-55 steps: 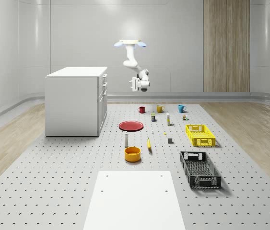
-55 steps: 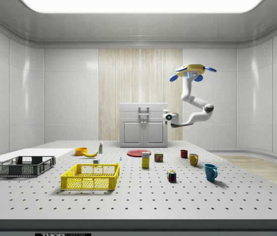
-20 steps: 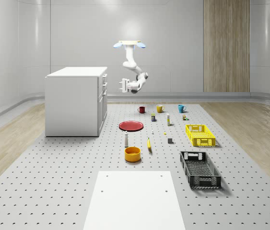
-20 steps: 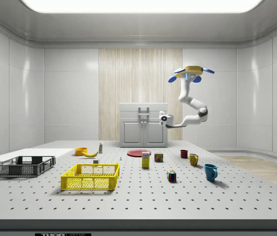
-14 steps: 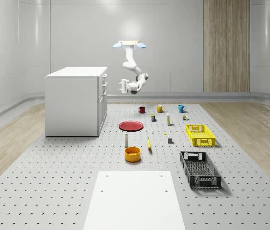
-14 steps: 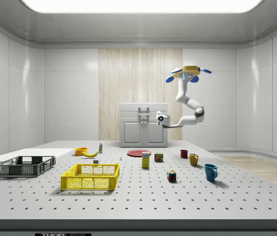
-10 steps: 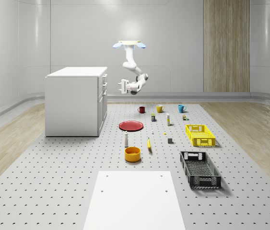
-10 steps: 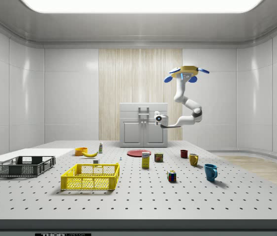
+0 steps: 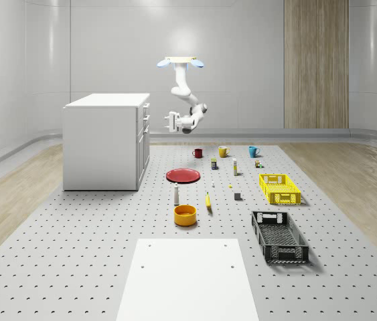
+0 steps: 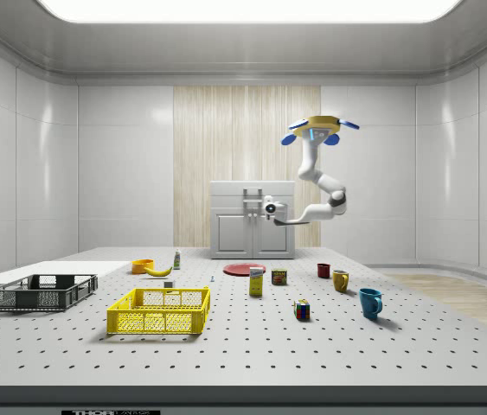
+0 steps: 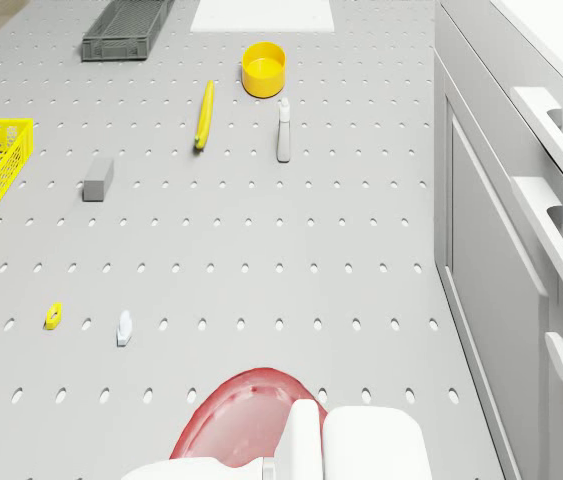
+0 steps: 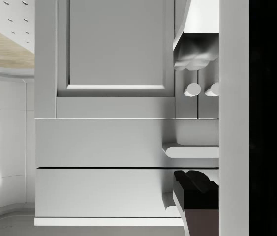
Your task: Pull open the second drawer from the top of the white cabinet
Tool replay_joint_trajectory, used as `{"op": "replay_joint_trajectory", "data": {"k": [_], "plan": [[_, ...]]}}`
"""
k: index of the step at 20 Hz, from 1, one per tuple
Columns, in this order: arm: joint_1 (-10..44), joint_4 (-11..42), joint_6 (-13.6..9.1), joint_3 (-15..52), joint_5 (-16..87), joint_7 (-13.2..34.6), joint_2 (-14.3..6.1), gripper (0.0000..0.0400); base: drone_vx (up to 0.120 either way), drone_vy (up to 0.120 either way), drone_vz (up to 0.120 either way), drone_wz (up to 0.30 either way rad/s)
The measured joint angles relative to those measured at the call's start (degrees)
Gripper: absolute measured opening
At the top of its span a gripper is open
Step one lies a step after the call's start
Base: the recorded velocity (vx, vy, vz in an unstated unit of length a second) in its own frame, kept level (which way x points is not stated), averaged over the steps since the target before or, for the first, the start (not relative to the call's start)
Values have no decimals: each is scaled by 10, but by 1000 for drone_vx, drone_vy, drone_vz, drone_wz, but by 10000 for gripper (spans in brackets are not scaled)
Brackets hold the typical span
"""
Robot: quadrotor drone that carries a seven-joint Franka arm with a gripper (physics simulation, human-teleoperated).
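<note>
The white cabinet (image 9: 101, 144) stands on the perforated table at the whole-scene view's left, its drawers and doors facing right. The drone (image 9: 182, 61) hovers in the air in front of that face, above the red plate (image 9: 183, 175). Its arm bends down and toward the cabinet. The gripper (image 9: 171, 120) is at drawer height, a short gap from the front. In the wrist view the gripper (image 12: 196, 118) is open, facing the second drawer (image 12: 99, 142). That drawer's handle (image 12: 190, 150) lies between the two fingertips (image 12: 196, 183), apart from both. All drawers look shut.
On the table in front of the cabinet lie an orange bowl (image 9: 185, 215), a banana (image 9: 208, 201), a small bottle (image 9: 176, 194), three mugs (image 9: 223, 152), a yellow basket (image 9: 279, 188), a black crate (image 9: 279, 236) and a white mat (image 9: 187, 277).
The drone has drifted toward the cabinet. The arm has moved the gripper farther toward the cabinet front at drawer height, closing the gap.
</note>
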State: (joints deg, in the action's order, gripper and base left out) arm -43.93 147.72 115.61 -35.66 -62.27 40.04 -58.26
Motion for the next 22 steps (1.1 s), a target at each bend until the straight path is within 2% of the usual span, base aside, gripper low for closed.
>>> {"op": "replay_joint_trajectory", "data": {"k": [3,8,13,22], "plan": [[1,0,-1,1,-1,-1,1,300,120,0,13,0],[4,0,-3,2,-3,-2,2,300,120,0,120,0],[1,1,5,11,-14,-6,8,300,8,0,16,0],[-20,3,44,52,-69,-28,34,300,0,0,0,0]]}}
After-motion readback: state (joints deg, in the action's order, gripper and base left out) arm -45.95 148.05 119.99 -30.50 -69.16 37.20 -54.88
